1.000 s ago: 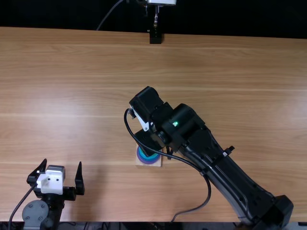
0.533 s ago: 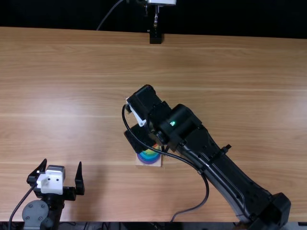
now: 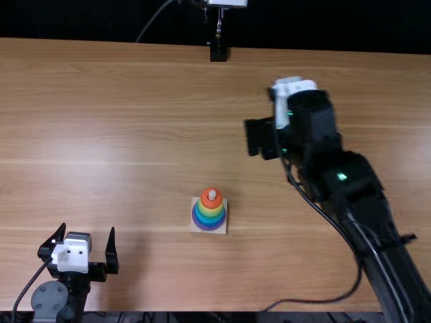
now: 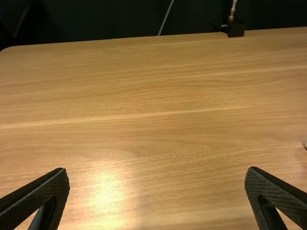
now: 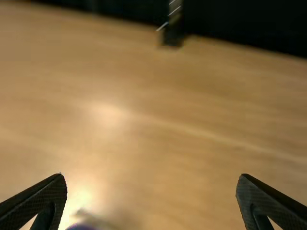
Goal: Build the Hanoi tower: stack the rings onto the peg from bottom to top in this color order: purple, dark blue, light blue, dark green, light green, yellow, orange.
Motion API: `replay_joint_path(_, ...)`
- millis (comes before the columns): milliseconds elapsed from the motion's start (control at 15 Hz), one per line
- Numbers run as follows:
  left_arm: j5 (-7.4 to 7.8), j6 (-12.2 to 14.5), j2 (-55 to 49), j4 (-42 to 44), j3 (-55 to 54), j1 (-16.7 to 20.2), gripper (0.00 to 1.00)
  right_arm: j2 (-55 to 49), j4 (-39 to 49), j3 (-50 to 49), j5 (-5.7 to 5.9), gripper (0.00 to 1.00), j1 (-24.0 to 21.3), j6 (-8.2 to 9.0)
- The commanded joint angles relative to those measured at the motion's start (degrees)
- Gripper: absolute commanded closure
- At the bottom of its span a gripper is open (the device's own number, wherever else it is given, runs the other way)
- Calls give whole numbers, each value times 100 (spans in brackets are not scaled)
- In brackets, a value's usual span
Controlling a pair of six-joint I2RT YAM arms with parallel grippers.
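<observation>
Ring tower [image 3: 209,216] upright mid-desk [image 3: 135,141], orange ring [image 3: 205,201] on top, likely done, so right hand [image 5: 151,181] and left hand [image 4: 157,173], both wide open and empty, best park clear without nudging the stack.

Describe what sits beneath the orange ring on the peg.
Below the orange ring, edges of a yellow ring, blue rings and a purple ring show, over a square base. Their middles and most of the peg are covered.

My left gripper [image 3: 87,232] sits well left of the ring tower [image 3: 212,214], fingers spread. My right gripper [image 3: 258,138] hangs beyond the tower and to its right, also opened wide, its forearm slanting back to the tower's near right.
</observation>
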Motion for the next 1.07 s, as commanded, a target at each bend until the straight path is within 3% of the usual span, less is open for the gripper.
replay_joint_path(0,37,42,-67,-461,-604,-33,0,-674,456,-666,544,0,-397,22)
replay_joint_path(333,37,42,-67,-461,-604,-33,0,-3126,3683,-3487,523,0,-1768,-31)
replay_joint_path(467,37,42,-67,-461,-604,-33,0,-4199,4453,-4559,460,0,-2094,-41)
replay_joint_path(667,37,42,-67,-461,-604,-33,0,-5587,4675,-6009,144,0,-2305,-84)
replay_joint_path(800,37,42,-67,-461,-604,-33,0,-6686,4643,-6924,17,0,-2287,-147)
replay_joint_path(1000,37,42,-67,-461,-604,-33,0,-7661,4633,-7846,7,0,-2305,-147)
